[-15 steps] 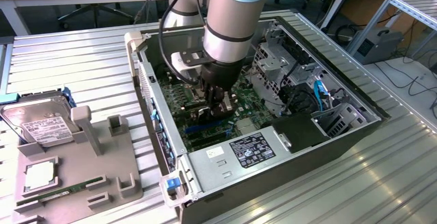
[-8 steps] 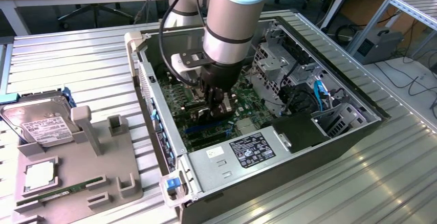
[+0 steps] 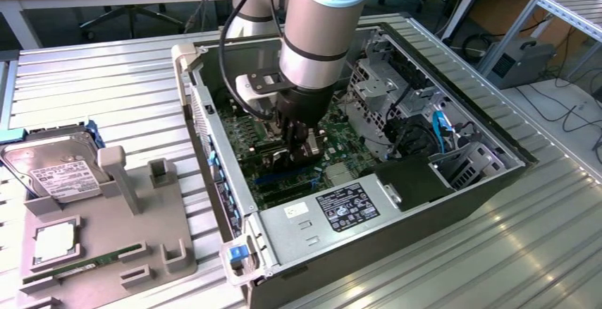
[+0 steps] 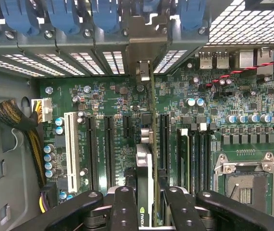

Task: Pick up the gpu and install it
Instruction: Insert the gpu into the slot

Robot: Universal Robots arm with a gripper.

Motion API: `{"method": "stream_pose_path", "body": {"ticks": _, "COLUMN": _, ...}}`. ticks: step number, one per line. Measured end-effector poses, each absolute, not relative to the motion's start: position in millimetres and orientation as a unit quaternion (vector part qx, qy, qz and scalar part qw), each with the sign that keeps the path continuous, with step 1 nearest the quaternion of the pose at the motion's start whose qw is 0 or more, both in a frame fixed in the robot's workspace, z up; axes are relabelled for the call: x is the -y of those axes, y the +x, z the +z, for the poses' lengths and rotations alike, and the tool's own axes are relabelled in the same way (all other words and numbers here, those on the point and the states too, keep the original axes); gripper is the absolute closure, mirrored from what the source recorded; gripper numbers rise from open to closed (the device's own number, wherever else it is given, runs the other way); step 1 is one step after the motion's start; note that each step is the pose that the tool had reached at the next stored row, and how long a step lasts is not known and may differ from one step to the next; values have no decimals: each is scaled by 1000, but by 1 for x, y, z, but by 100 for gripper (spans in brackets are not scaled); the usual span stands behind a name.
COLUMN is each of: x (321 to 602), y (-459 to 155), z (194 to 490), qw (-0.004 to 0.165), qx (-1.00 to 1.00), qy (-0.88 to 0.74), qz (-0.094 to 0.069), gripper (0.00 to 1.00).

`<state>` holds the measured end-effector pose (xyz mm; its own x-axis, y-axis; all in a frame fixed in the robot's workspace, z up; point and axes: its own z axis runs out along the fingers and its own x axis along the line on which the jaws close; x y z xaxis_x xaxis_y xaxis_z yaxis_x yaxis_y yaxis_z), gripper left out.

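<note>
Gpu [image 4: 146, 159] clamped on edge in the gripper [image 4: 149, 192], down inside the open computer case [image 3: 470, 185].

Seen edge-on from the wrist: thin and flat, green board edge beside a silvery part, pale logo mark near the grip, metal bracket end toward the case's perforated rear wall. Upright over the green motherboard [image 4: 103, 96], parallel to the black expansion slots [image 4: 109, 144]; seated or not, cannot tell. Case lying on its side on a ribbed metal table [image 3: 103, 76]; at the exterior view's left, a grey parts holder [image 3: 151, 245] carrying a hard drive [image 3: 56, 171] and a RAM stick [image 3: 89, 261]. Wooden desks and floor cables beyond. Black fingers [image 4: 123, 207] pressed against both flat faces of the card, gripping its near end, the rest reaching away from the fingertips toward the rear wall.
</note>
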<state>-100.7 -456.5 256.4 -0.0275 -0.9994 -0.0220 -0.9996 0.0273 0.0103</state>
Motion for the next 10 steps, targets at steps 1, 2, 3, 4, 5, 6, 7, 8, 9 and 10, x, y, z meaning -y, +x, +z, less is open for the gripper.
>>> {"method": "stream_pose_path", "body": {"ticks": 1, "x": 457, "y": -101, "z": 256, "qw": 4, "qx": -717, "qy": -697, "qz": 11, "gripper": 73}}
{"method": "stream_pose_path", "body": {"ticks": 2, "x": 457, "y": -101, "z": 256, "qw": 4, "qx": -717, "qy": -697, "qz": 11, "gripper": 73}}
{"method": "stream_pose_path", "body": {"ticks": 3, "x": 457, "y": -101, "z": 256, "qw": 4, "qx": -717, "qy": -697, "qz": 11, "gripper": 73}}
{"method": "stream_pose_path", "body": {"ticks": 4, "x": 457, "y": -101, "z": 256, "qw": 4, "qx": -717, "qy": -697, "qz": 11, "gripper": 73}}
{"method": "stream_pose_path", "body": {"ticks": 5, "x": 457, "y": -101, "z": 256, "qw": 4, "qx": -717, "qy": -697, "qz": 11, "gripper": 73}}
{"method": "stream_pose_path", "body": {"ticks": 6, "x": 457, "y": -101, "z": 256, "qw": 4, "qx": -717, "qy": -697, "qz": 11, "gripper": 73}}
{"method": "stream_pose_path", "body": {"ticks": 7, "x": 457, "y": -101, "z": 256, "qw": 4, "qx": -717, "qy": -697, "qz": 11, "gripper": 73}}
{"method": "stream_pose_path", "body": {"ticks": 8, "x": 457, "y": -101, "z": 256, "qw": 4, "qx": -717, "qy": -697, "qz": 11, "gripper": 73}}
{"method": "stream_pose_path", "body": {"ticks": 9, "x": 456, "y": -101, "z": 255, "qw": 5, "qx": -717, "qy": -697, "qz": 11, "gripper": 73}}
{"method": "stream_pose_path", "body": {"ticks": 10, "x": 457, "y": -101, "z": 255, "qw": 4, "qx": -717, "qy": -697, "qz": 11, "gripper": 73}}
